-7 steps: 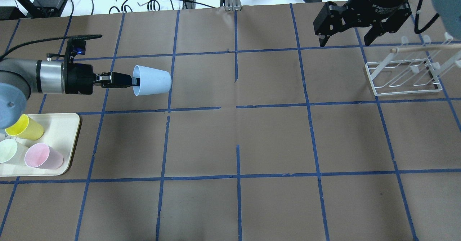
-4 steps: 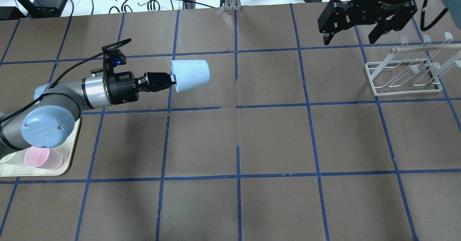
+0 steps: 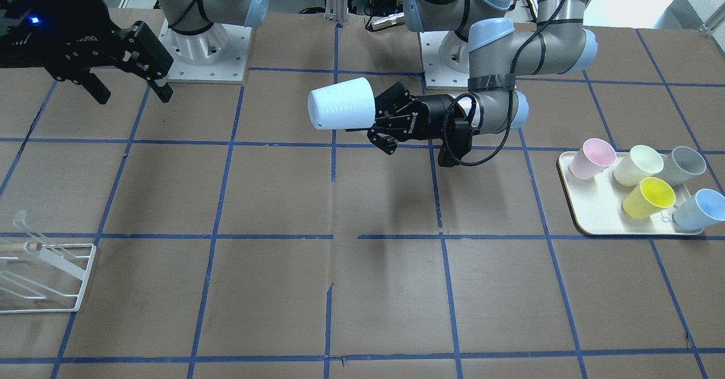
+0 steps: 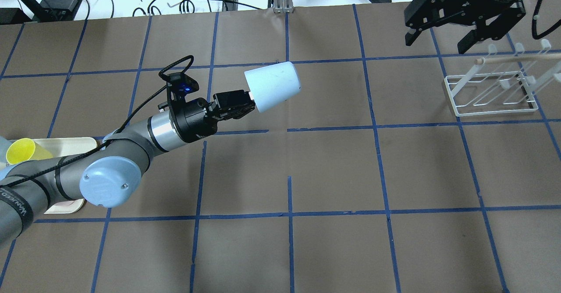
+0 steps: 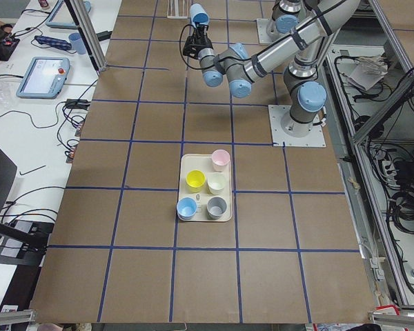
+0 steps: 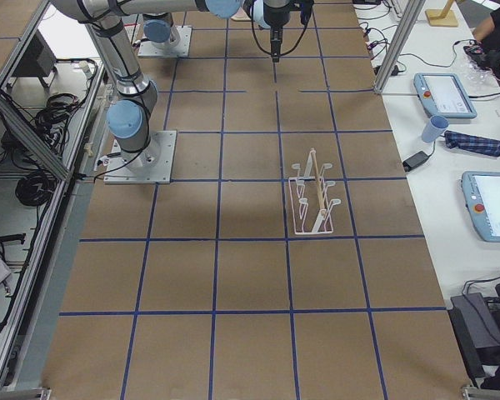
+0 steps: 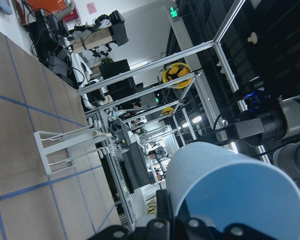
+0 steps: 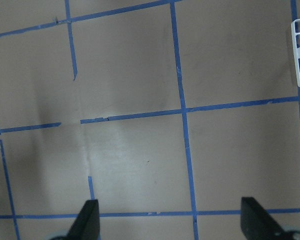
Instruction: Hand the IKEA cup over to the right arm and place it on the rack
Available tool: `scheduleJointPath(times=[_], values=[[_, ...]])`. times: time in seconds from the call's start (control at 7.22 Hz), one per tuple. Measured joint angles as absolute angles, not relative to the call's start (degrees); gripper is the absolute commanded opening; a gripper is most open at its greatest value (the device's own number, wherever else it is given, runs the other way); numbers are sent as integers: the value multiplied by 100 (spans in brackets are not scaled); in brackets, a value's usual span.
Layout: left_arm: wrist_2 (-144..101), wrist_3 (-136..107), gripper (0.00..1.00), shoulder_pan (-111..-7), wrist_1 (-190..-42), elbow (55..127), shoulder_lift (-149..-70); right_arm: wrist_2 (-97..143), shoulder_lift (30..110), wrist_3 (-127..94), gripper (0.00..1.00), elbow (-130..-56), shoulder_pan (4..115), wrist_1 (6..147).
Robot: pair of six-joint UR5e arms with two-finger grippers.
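Observation:
The pale sky-blue IKEA cup (image 4: 272, 86) is held in the air on its side, base pointing toward the table's middle. It also shows in the front view (image 3: 341, 111) and the left wrist view (image 7: 235, 192). My left gripper (image 4: 249, 104) is shut on the cup's rim. My right gripper (image 4: 440, 42) is open and empty, high near the far right, beside the white wire rack (image 4: 495, 86). The rack also shows in the front view (image 3: 42, 277) and the right side view (image 6: 315, 200). The right wrist view shows both open fingertips (image 8: 87, 225) over bare table.
A cream tray (image 3: 592, 212) holds a pink cup (image 3: 591, 158), a yellow cup (image 3: 647, 197), a greyer blue cup (image 3: 698, 209) and others at the robot's left. Blue tape lines grid the brown table. Cables and devices lie beyond the far edge.
My left arm has swung the cup toward the table's middle and farther out, tilting it. My right gripper has shifted a little right and away, still open.

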State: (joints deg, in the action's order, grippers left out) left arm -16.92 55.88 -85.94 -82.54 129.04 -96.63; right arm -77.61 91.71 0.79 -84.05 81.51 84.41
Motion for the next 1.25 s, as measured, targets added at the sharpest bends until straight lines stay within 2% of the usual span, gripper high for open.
scheduleJointPath(times=[0.55, 1.25], values=[[-2438, 5532, 0, -9429, -8197, 12812, -9804, -6613, 9306, 14, 100, -8351, 7414, 6890], [-2096, 5333, 0, -9765, -8995, 12052, -10031, -5959, 9252, -1041, 100, -8442, 7001, 5519]])
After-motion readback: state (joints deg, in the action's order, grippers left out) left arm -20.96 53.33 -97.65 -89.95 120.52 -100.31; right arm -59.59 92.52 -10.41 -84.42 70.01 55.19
